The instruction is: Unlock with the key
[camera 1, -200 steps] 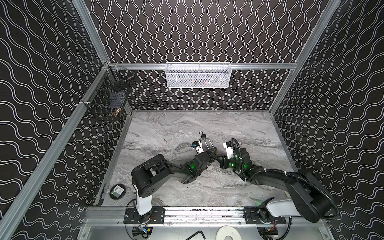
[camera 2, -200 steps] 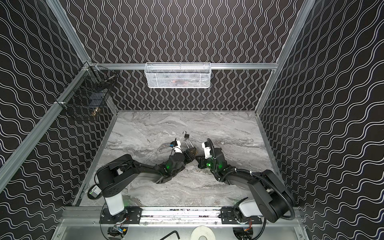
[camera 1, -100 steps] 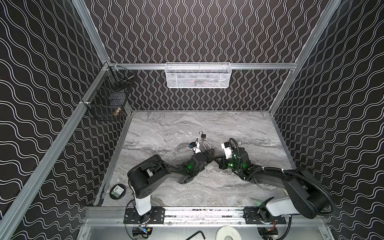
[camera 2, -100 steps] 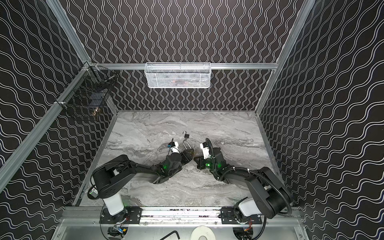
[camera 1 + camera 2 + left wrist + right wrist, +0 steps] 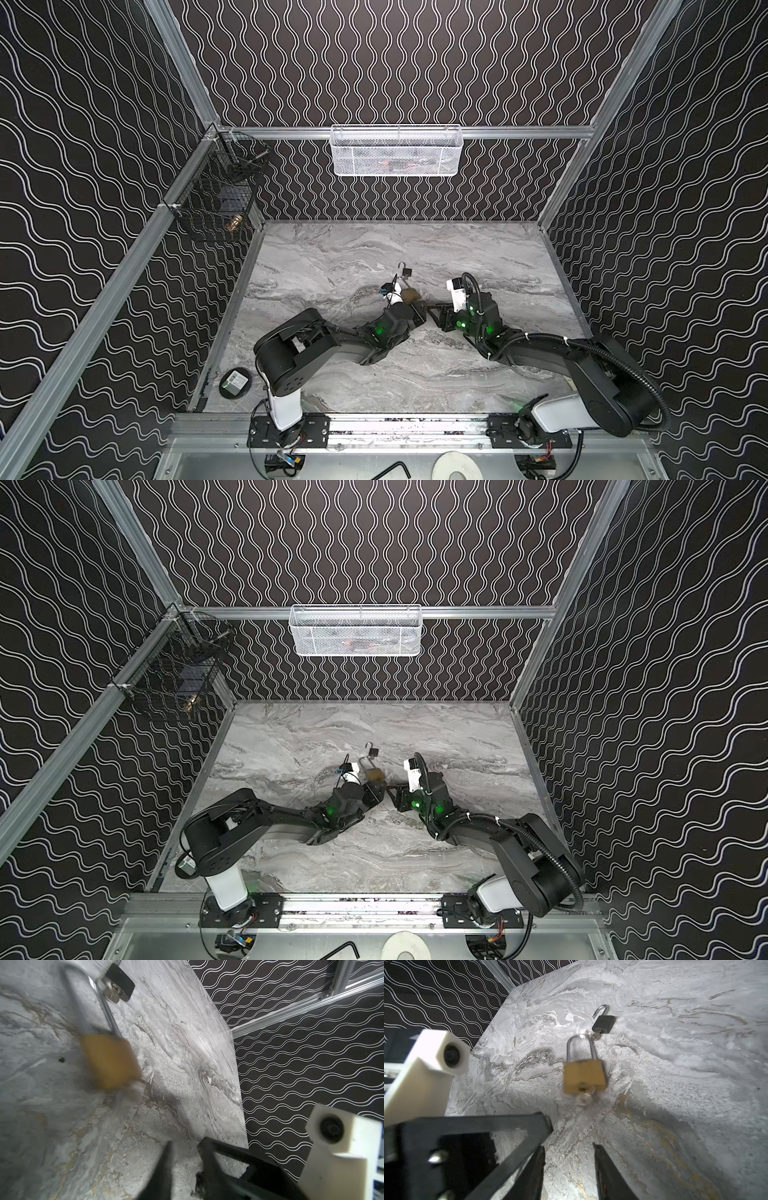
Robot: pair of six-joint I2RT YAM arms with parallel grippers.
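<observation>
A brass padlock (image 5: 583, 1076) lies blurred on the marble table (image 5: 675, 1064), with a silver key (image 5: 584, 1100) sticking out of its underside. Both top views show the padlock (image 5: 409, 295) (image 5: 375, 775) just beyond the two gripper tips. My left gripper (image 5: 186, 1145) stands short of it, its fingers blurred and a narrow gap of bare table between them. My right gripper (image 5: 569, 1147) is open and empty, a little back from the key. In both top views the left gripper (image 5: 419, 309) (image 5: 380, 791) and right gripper (image 5: 435, 312) (image 5: 392, 794) nearly meet tip to tip.
A small black padlock (image 5: 603, 1024) with its shackle swung open and its own key lies just past the brass one. A white mesh basket (image 5: 397, 151) hangs on the back wall, a black wire basket (image 5: 216, 203) on the left rail. A round black puck (image 5: 234, 382) sits front left.
Both grippers have let go. The right one opened off the key and the left one released the brass padlock, then narrowed. The padlock now lies on the table.
</observation>
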